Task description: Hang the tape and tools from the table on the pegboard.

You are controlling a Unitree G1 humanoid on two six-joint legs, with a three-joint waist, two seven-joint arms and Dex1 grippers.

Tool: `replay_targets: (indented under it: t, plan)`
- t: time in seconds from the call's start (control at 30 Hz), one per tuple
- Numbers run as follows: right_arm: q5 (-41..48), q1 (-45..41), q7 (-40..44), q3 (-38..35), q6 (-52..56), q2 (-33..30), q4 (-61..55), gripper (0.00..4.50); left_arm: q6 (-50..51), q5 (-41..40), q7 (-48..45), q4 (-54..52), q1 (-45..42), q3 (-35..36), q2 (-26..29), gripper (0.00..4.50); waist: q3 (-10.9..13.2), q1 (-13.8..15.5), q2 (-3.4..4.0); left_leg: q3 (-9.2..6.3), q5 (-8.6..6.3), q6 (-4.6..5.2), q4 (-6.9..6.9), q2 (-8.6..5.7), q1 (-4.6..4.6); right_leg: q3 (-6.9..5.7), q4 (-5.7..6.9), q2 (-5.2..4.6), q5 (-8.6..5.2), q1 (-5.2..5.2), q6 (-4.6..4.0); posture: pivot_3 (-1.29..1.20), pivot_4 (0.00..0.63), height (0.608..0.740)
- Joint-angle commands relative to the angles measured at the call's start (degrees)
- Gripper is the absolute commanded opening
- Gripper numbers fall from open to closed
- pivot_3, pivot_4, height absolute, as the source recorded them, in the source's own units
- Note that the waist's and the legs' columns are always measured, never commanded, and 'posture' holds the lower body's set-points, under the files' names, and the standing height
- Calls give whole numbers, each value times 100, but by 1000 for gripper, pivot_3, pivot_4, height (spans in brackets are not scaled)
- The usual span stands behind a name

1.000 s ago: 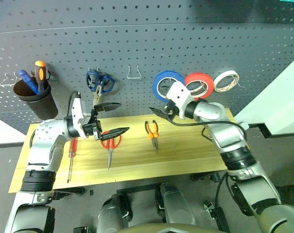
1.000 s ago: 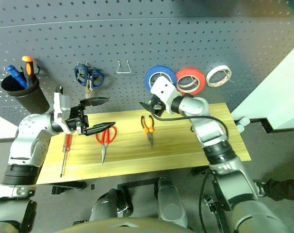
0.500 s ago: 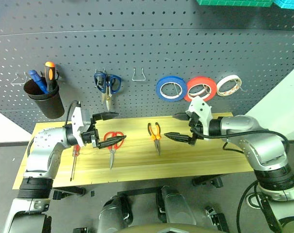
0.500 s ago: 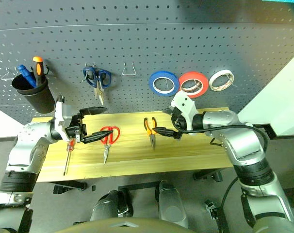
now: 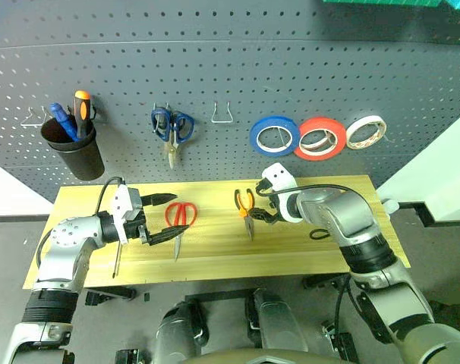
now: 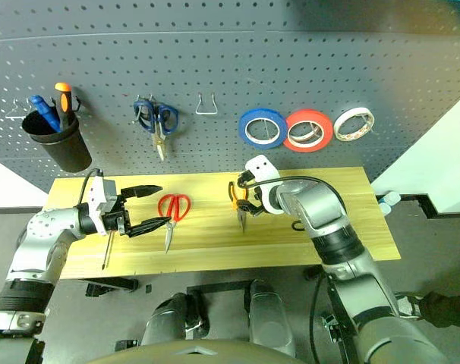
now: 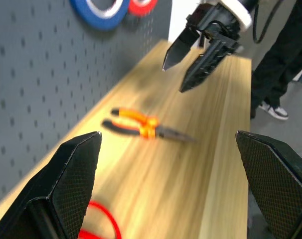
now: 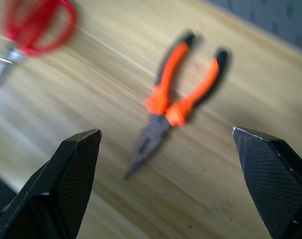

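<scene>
Workshop-style test bench: grey pegboard (image 5: 291, 68) hung with tools and tape, wooden table (image 5: 313, 243) below.

r gripper (image 5: 259, 214) dropped from blue tape (image 5: 275, 136) to over pliers (image 5: 246, 208) | l gripper (image 5: 160, 218) lowered

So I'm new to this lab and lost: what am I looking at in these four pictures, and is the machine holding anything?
It is a two-armed humanoid robot. Two pictures come from cameras on its head, looking down over its arms. The other two come from a camera on each wrist, looking out between that gripper's two black fingers. On the table lie red scissors, orange-and-black pliers and a red screwdriver. On the pegboard behind hang blue tape, red tape, white tape, blue scissors and a black cup of screwdrivers. The left gripper and right gripper are both open and hold nothing; the right one is above the pliers.
</scene>
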Motion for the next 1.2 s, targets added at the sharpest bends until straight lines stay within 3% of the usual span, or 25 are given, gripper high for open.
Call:
replay_targets:
  t: [0.03, 0.17, 0.4, 0.9, 1.2]
  plan:
    - [-160, -310, -152, -130, -141, 72, 405, 4411, -33, 130, 125, -80, -107, -35, 19, 4500, 134, 76, 6, 0, 3, 3, -1, 0, -3, 2, 0, 0, 3, -3, -3, -106, 377, 730]
    - [-159, -655, -213, -383, -379, 309, 1152, 4411, -54, 320, 245, 196, -404, -185, -103, 4500, 395, 163, 25, 1, 6, 2, -4, 2, -9, 4, 1, 1, 4, -11, -2, -85, 406, 730]
    - [-232, -1142, -507, -702, -534, 827, 2009, 4411, 36, 383, 327, 227, -585, -298, -230, 4500, 641, 264, 30, 19, 7, 1, -20, 5, -9, 7, 1, 6, 14, -23, 16, -70, 424, 730]
    - [-533, -1253, -1030, -956, -893, 1263, 2810, 4411, 33, 315, 268, 36, -375, -271, -230, 4500, 776, 260, 33, 28, 7, -3, -33, 6, -14, 10, -1, 5, 13, -36, 18, -59, 427, 730]
    - [-566, -1142, -1026, -730, -356, 1500, 2399, 4411, 17, 305, 249, -6, -281, -223, -171, 4500, 775, 260, 33, 27, 6, -7, -41, 7, -21, 11, -5, 4, 13, -47, 17, -55, 415, 730]
